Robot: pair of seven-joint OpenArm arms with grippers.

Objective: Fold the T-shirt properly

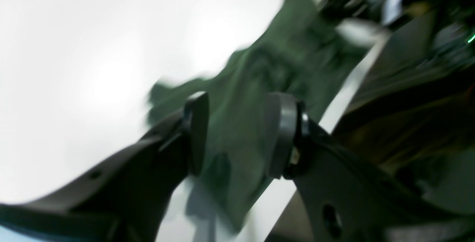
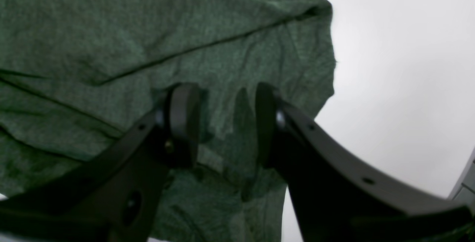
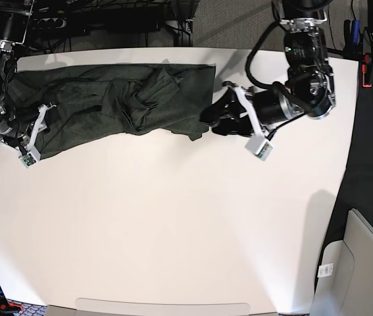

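Gaping over green cloth, the left pincer (image 1: 237,134) shows both pads apart in its wrist view, nothing pinched between them; the frame is smeared with motion blur, so whether a pad brushes the fabric cannot be told. In the base view this pincer (image 3: 207,118) sits at the shirt's right end, just beside the hem corner, its arm reaching in from the far right of the bench (image 3: 173,230). The right pincer (image 2: 222,123) is also released, pads spread with a gap, shirt fabric lying behind and under them, not clamped; in the base view it (image 3: 35,135) sits at the shirt's left end over the near edge. The shirt (image 3: 114,105) lies along the far side of the bench as a long band running left to right, rumpled, with a bunched heap of folds around its middle and creases across it. Its right end is squarer and flatter. In the right wrist view the shirt (image 2: 111,49) fills the left and centre, a long fold line crossing it diagonally, white bench to the right. In the left wrist view the shirt (image 1: 259,86) runs diagonally as a narrow strip.
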